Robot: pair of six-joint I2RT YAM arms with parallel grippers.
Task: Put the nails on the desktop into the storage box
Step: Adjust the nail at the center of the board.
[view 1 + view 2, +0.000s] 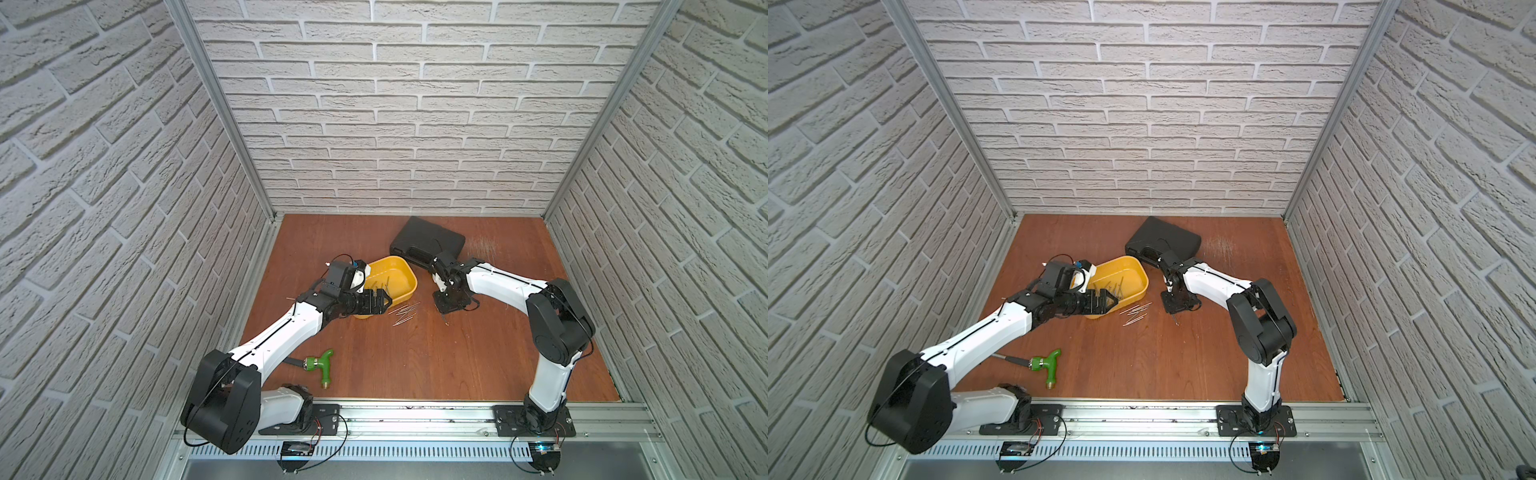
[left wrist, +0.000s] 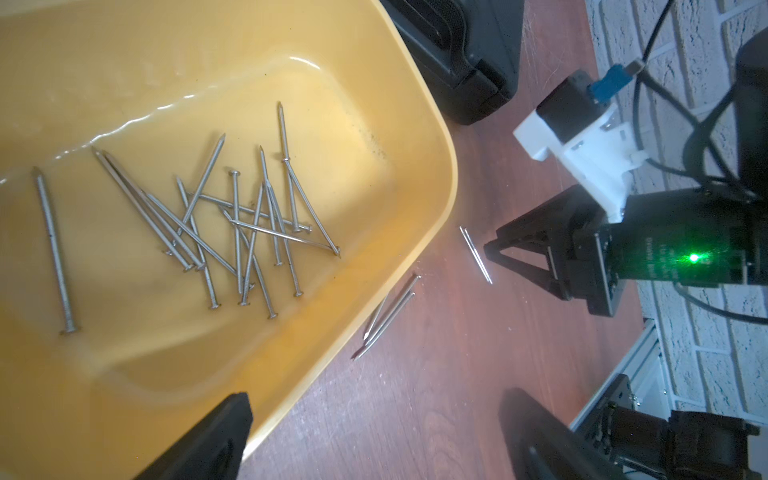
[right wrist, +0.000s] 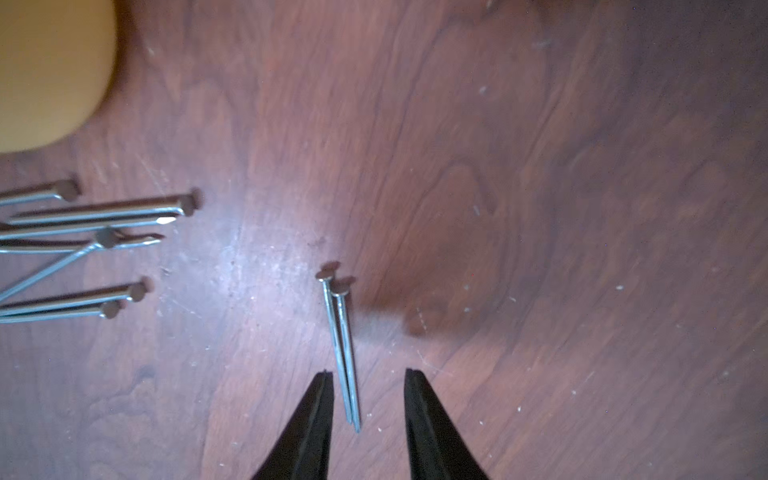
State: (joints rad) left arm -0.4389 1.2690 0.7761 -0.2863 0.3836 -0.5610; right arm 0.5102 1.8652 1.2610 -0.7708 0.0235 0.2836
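The yellow storage box [image 1: 409,276] [image 2: 440,174] stands left of centre on the reddish-brown desktop [image 1: 415,361]. Several nails [image 2: 237,232] lie crossed on its floor. More nails [image 1: 403,314] [image 1: 1136,313] [image 3: 83,232] lie loose on the board just right of the box. My left gripper [image 1: 384,302] [image 2: 378,395] hovers wide open over the box's near corner, holding nothing. My right gripper [image 1: 444,313] [image 3: 368,371] points down at the board, open. Two nails [image 3: 343,349] lie side by side between its fingertips, touched by neither.
A black moulded case [image 1: 428,239] lies at the back, behind the right arm. A green-handled tool [image 1: 320,361] lies near the front left beside the left arm. Brick-pattern walls close three sides, and an aluminium rail [image 1: 415,415] runs along the front.
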